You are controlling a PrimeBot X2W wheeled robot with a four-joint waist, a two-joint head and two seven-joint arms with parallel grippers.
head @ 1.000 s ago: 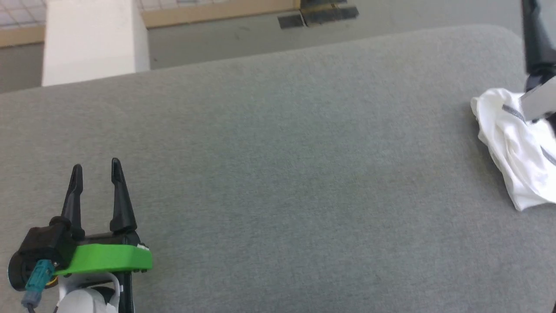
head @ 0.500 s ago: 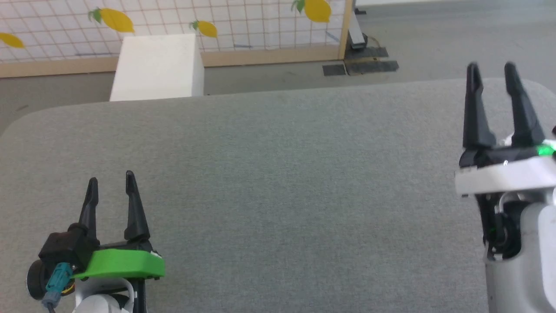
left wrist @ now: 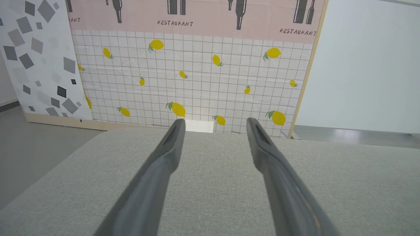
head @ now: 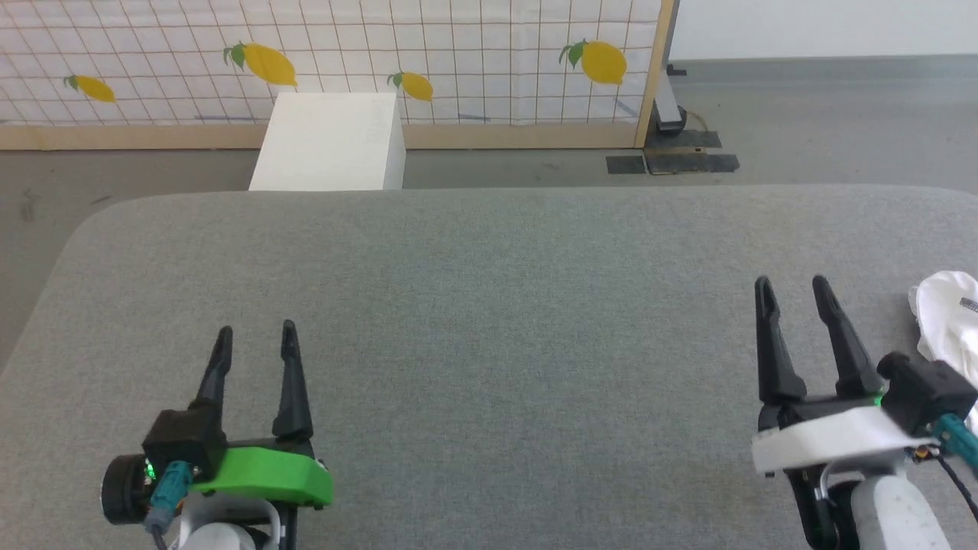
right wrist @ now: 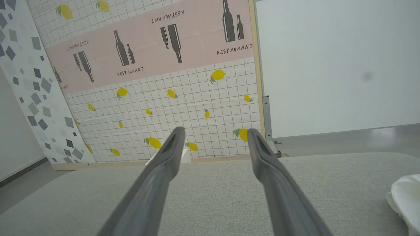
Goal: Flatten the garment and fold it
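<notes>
In the head view, locate the garment (head: 946, 325) bunched in a white heap at the right edge of the grey surface (head: 489, 321), just beside the right hand (head: 791, 281). Note the right hand and the left hand (head: 256, 330) both spread open and empty.

In the left wrist view, confirm parted fingers above bare surface.

In the right wrist view, find the garment at the lower right, clear of the spread fingers.

Treat as light, thin and limp, likely to slide and drag in folds. Pinch a raised outer fold or a hem edge. Expect no stiffness when lifting.
</notes>
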